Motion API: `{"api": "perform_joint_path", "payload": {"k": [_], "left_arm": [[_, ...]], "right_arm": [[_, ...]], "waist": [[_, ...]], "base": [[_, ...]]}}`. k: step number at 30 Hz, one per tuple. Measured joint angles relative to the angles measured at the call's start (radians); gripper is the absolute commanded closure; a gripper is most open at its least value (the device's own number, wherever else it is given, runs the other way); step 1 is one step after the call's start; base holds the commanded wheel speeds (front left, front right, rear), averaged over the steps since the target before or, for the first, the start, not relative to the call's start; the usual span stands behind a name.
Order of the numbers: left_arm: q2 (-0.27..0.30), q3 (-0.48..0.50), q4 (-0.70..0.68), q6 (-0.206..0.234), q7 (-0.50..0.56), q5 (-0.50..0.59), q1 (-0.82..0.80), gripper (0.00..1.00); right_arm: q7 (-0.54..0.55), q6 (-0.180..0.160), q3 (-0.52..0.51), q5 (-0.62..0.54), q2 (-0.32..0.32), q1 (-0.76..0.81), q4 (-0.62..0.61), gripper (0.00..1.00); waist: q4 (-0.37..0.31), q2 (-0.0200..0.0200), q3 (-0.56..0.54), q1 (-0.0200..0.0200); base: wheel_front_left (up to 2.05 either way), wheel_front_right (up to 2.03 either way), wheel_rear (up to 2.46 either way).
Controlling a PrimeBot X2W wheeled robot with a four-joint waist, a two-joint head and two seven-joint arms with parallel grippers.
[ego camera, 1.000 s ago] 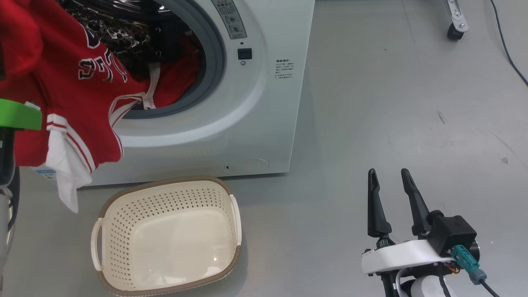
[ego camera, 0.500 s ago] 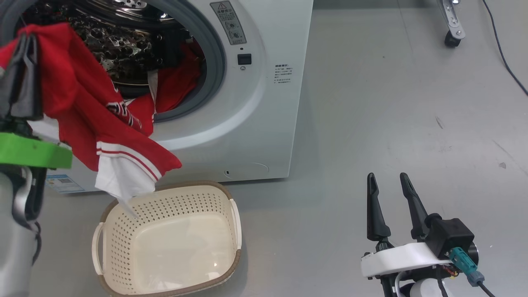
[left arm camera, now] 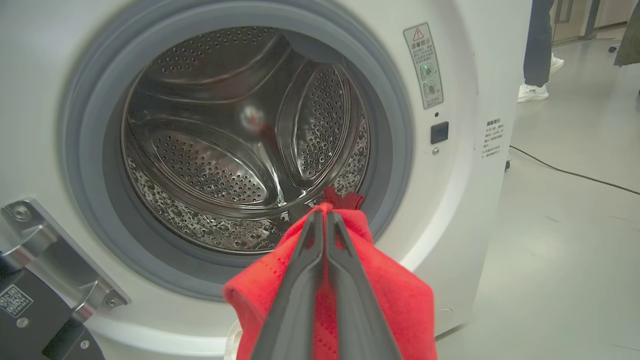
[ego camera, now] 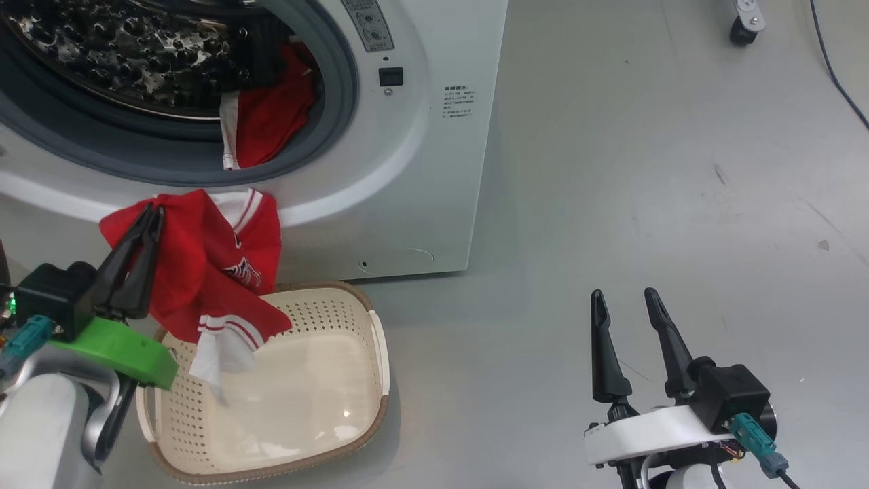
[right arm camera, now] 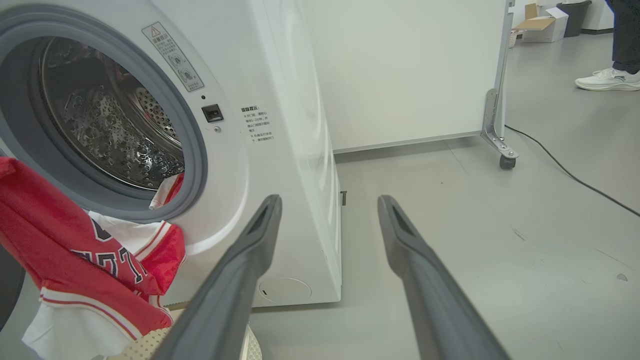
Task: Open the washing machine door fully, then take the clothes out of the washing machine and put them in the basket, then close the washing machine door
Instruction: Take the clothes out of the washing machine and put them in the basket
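The washing machine (ego camera: 407, 170) stands with its mouth uncovered, showing the steel drum (left arm camera: 240, 140). A red garment with white trim (ego camera: 271, 115) lies at the drum's right edge. My left gripper (ego camera: 153, 212) is shut on a red jersey (ego camera: 204, 272), which hangs below the machine's mouth. The jersey's white end dips into the cream basket (ego camera: 380, 353) on the floor in front. In the left wrist view the left gripper (left arm camera: 322, 215) pinches a fold of the red cloth (left arm camera: 395, 300). The door is out of view except its hinge bracket (left arm camera: 50, 245). My right gripper (ego camera: 623, 293) rests open and empty, far right.
Bare grey floor stretches to the right of the machine. A caster of a wheeled frame (ego camera: 743, 27) and a dark cable (ego camera: 835, 75) lie at the far right. A white panel on casters (right arm camera: 400, 75) stands behind. A person's shoe (right arm camera: 605, 77) shows in the background.
My left gripper has carried the red jersey down and away from the drum mouth to hang over the basket. The head camera has shifted a little. The right gripper has stayed put.
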Motion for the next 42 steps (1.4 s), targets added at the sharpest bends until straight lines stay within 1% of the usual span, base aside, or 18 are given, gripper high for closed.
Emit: {"api": "perform_joint_path", "payload": {"k": [7,12,27,33,42], "left_arm": [[0.011,-0.043,0.038,0.000,0.031,0.001,0.064,1.00],[0.027,-0.055,0.081,-0.001,0.046,0.001,0.097,1.00],[0.105,-0.050,0.230,-0.001,0.085,0.001,0.099,1.00],[0.136,-0.041,0.285,-0.001,0.091,0.000,0.097,1.00],[0.143,-0.054,0.346,-0.001,0.097,0.000,0.058,1.00]], "right_arm": [[0.000,0.000,0.019,0.000,0.000,-0.005,-0.009,0.00],[0.000,0.000,0.037,-0.001,0.000,-0.017,-0.021,0.00],[0.000,0.000,0.093,-0.003,0.000,-0.044,-0.074,0.00],[0.000,0.000,0.096,-0.003,0.000,-0.045,-0.091,0.00],[0.000,0.000,0.095,-0.003,0.000,-0.045,-0.122,0.00]], "waist": [[-0.023,0.0000,0.038,0.0000],[-0.045,0.0000,0.069,0.0000],[-0.120,0.0000,0.196,0.0000],[-0.162,0.0000,0.249,0.0000],[-0.220,0.0000,0.324,0.0000]], "base": [[0.00,0.00,0.00],[0.00,0.00,0.00],[0.00,0.00,0.00],[0.00,0.00,0.00],[0.00,0.00,0.00]]}}
